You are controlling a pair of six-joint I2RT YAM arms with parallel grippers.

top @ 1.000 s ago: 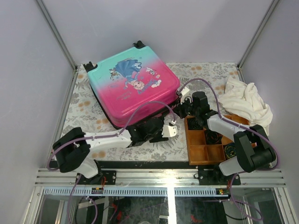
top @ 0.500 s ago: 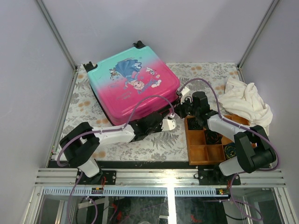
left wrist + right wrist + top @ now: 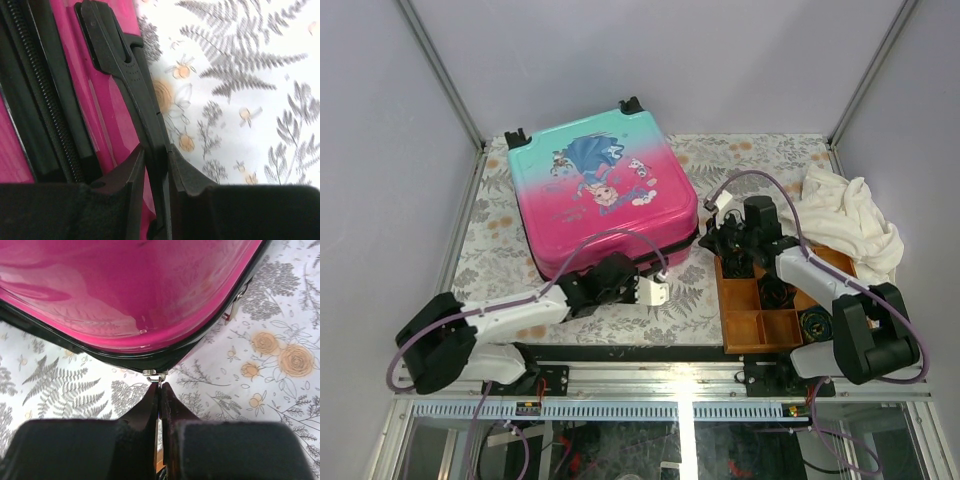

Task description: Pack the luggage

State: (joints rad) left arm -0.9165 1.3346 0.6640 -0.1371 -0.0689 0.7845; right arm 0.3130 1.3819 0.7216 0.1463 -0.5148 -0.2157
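Observation:
The luggage (image 3: 600, 190) lies flat and closed on the table, its pink-to-teal princess shell facing up and its black wheels at the far edge. My left gripper (image 3: 620, 270) is at its near edge. In the left wrist view the left gripper (image 3: 156, 155) is shut on the black handle (image 3: 120, 65) beside the pink shell (image 3: 75, 100) and the black zipper track. My right gripper (image 3: 708, 240) is at the suitcase's right near corner. In the right wrist view the right gripper (image 3: 160, 389) is shut on the metal zipper pull (image 3: 156, 374) under the pink shell (image 3: 125, 295).
A brown wooden compartment tray (image 3: 740, 325) with small dark items stands at the near right, under my right arm. A crumpled white cloth (image 3: 845, 215) lies at the far right. Metal frame posts and grey walls bound the flowered tablecloth (image 3: 490, 250).
The left gripper has moved left and nearer along the suitcase's near edge, holding the handle. The suitcase has turned a little and sits squarer. The right gripper has shifted slightly right with the zipper pull.

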